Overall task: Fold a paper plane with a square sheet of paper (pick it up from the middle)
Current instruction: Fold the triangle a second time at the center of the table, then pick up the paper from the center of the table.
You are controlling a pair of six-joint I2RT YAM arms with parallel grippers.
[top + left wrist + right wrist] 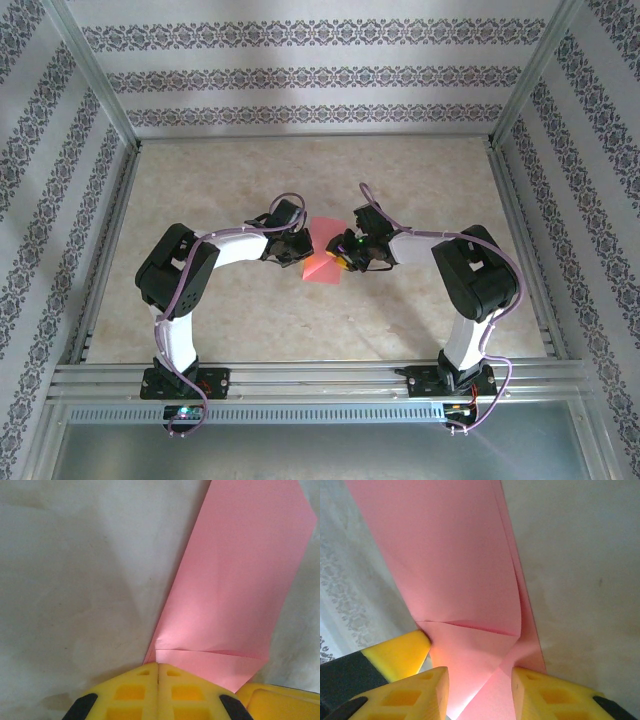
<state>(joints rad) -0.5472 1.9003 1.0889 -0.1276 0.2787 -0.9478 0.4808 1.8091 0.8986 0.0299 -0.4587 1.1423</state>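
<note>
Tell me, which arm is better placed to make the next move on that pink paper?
Probably the right. The right end effector stands open with the folded pink paper between its fingers, ready to close, while the left end effector is shut on the paper's edge, holding it.

1. Paper (235, 580): plain salmon pink, unmarked
2. Left gripper (158, 669) and right gripper (480, 672): yellow fingers, black parts behind
3. Table (250, 170): beige, faintly marbled
4. Walls (300, 75): white with grey floral bands
5. Arms (180, 335): black joints, white links
6. Cables (500, 262): lilac
7. Frame rails (300, 375): silver-grey
</note>
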